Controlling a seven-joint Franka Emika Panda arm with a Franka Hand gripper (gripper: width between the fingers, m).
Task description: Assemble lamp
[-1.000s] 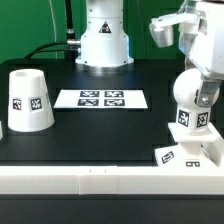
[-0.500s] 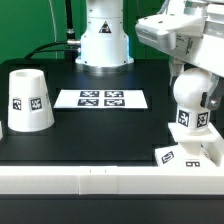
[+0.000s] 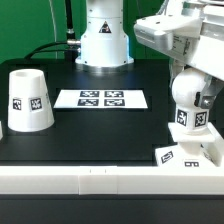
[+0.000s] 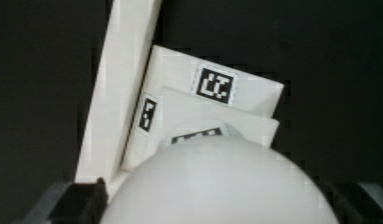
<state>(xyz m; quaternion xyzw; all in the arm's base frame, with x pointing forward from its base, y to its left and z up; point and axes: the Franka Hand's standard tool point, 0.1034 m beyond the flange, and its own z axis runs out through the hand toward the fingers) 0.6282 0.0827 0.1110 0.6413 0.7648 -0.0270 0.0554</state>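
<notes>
Lower right, at the front edge of the black bench (image 3: 100, 130), sits the square base (image 3: 187, 154). Just above it, the end effector (image 3: 199, 98) is pinching the round bulb (image 3: 190, 100). Across on the left stands the shade (image 3: 28, 100); the marker board (image 3: 101, 99) lies mid-frame.

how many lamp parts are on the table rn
3. The shade stands apart at the exterior view's left; the bulb sits in the gripper above the base at the right. None seem hidden.
</notes>
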